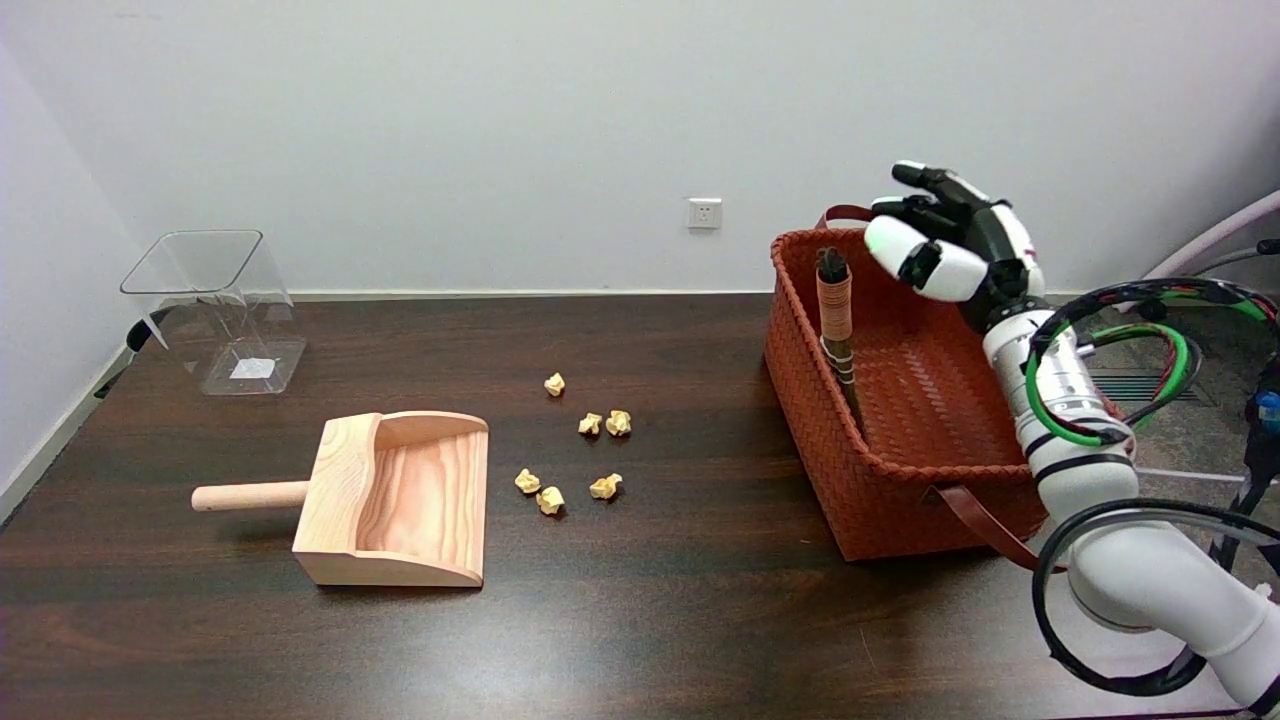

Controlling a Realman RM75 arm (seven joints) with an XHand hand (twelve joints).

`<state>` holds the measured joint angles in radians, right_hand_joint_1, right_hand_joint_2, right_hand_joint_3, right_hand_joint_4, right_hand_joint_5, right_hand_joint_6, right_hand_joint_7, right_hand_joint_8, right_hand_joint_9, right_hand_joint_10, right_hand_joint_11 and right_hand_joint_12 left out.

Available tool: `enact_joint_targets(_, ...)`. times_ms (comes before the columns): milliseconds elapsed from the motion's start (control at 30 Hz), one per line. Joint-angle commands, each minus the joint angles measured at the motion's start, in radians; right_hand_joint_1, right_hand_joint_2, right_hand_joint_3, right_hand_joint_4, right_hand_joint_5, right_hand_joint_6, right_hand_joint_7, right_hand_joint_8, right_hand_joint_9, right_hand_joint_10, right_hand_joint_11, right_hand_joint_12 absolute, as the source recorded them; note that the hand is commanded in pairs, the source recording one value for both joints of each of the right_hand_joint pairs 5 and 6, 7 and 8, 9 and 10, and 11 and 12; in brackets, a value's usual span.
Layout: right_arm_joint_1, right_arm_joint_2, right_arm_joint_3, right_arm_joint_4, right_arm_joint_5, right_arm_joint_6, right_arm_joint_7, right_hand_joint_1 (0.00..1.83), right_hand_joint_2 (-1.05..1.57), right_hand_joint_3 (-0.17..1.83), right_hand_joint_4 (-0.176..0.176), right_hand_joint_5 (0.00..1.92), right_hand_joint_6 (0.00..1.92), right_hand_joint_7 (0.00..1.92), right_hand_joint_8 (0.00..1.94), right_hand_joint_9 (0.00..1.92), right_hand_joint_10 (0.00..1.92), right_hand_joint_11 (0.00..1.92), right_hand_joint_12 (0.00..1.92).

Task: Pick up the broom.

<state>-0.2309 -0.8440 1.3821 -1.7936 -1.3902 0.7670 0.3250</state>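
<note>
The broom (836, 322) stands upright in the orange woven basket (860, 490), leaning against its left wall; only its wrapped handle with a dark tip shows. My right hand (945, 250) hovers over the basket's far right part, a short way right of the handle top. Its fingers are spread and it holds nothing.
A wooden dustpan (395, 500) lies at the left of the dark table, handle pointing left. Several yellow paper scraps (590, 450) are scattered mid-table. A clear plastic bin (220, 310) sits at the far left. The basket's strap (985, 525) hangs over its front.
</note>
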Motion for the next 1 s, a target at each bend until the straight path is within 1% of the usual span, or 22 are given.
enact_joint_targets(33, -0.064, -0.035, 0.009, -0.089, 0.161, -0.049, -0.213, 1.00, -0.19, 1.34, 0.000, 0.42, 0.42, 0.50, 0.50, 0.42, 0.42, 0.42, 0.42)
enact_joint_targets(100, -0.075, -0.037, 0.022, -0.089, 0.155, -0.059, -0.204, 1.00, -0.37, 1.38, 0.000, 0.34, 0.34, 0.36, 0.36, 0.34, 0.34, 0.34, 0.34)
enact_joint_targets(133, -0.082, -0.037, 0.029, -0.089, 0.148, -0.063, -0.190, 1.01, -0.49, 1.38, 0.000, 0.26, 0.26, 0.32, 0.32, 0.26, 0.26, 0.26, 0.26)
enact_joint_targets(167, -0.092, -0.038, 0.034, -0.090, 0.136, -0.071, -0.173, 1.02, -0.60, 1.39, 0.000, 0.17, 0.17, 0.29, 0.29, 0.17, 0.17, 0.17, 0.17)
enact_joint_targets(200, -0.099, -0.038, 0.042, -0.091, 0.125, -0.075, -0.160, 1.04, -0.77, 1.41, 0.000, 0.01, 0.01, 0.25, 0.25, 0.01, 0.01, 0.01, 0.01)
enact_joint_targets(233, -0.106, -0.040, 0.054, -0.092, 0.102, -0.083, -0.137, 1.04, -0.78, 1.41, 0.000, 0.00, 0.00, 0.24, 0.24, 0.00, 0.00, 0.00, 0.00)
enact_joint_targets(267, -0.114, -0.043, 0.069, -0.093, 0.077, -0.092, -0.111, 1.05, -0.85, 1.41, 0.000, 0.00, 0.00, 0.22, 0.22, 0.00, 0.00, 0.00, 0.00)
enact_joint_targets(300, -0.119, -0.047, 0.078, -0.094, 0.063, -0.097, -0.098, 1.08, -0.98, 1.39, 0.000, 0.00, 0.00, 0.18, 0.18, 0.00, 0.00, 0.00, 0.00)
enact_joint_targets(333, -0.123, -0.050, 0.089, -0.094, 0.046, -0.100, -0.082, 1.08, -1.01, 1.38, 0.000, 0.00, 0.00, 0.17, 0.17, 0.00, 0.00, 0.00, 0.00)
enact_joint_targets(433, -0.127, -0.050, 0.097, -0.094, 0.022, -0.103, -0.070, 1.11, -1.05, 1.29, 0.000, 0.00, 0.00, 0.13, 0.13, 0.00, 0.00, 0.00, 0.00)
enact_joint_targets(533, -0.122, -0.049, 0.095, -0.093, 0.011, -0.132, -0.070, 1.17, -1.05, 1.29, 0.000, 0.00, 0.00, 0.11, 0.11, 0.00, 0.00, 0.00, 0.00)
enact_joint_targets(700, -0.089, -0.033, 0.072, -0.087, -0.013, -0.177, -0.079, 1.21, -1.05, 1.35, 0.000, 0.00, 0.00, 0.09, 0.09, 0.00, 0.00, 0.00, 0.00)
enact_joint_targets(833, -0.043, -0.015, 0.019, -0.086, -0.043, -0.185, -0.081, 1.21, -1.05, 1.37, 0.000, 0.00, 0.00, 0.07, 0.07, 0.00, 0.00, 0.00, 0.00)
enact_joint_targets(1000, -0.014, -0.003, -0.032, -0.083, -0.046, -0.209, -0.103, 1.21, -1.05, 1.40, 0.000, 0.00, 0.00, 0.06, 0.06, 0.00, 0.00, 0.00, 0.00)
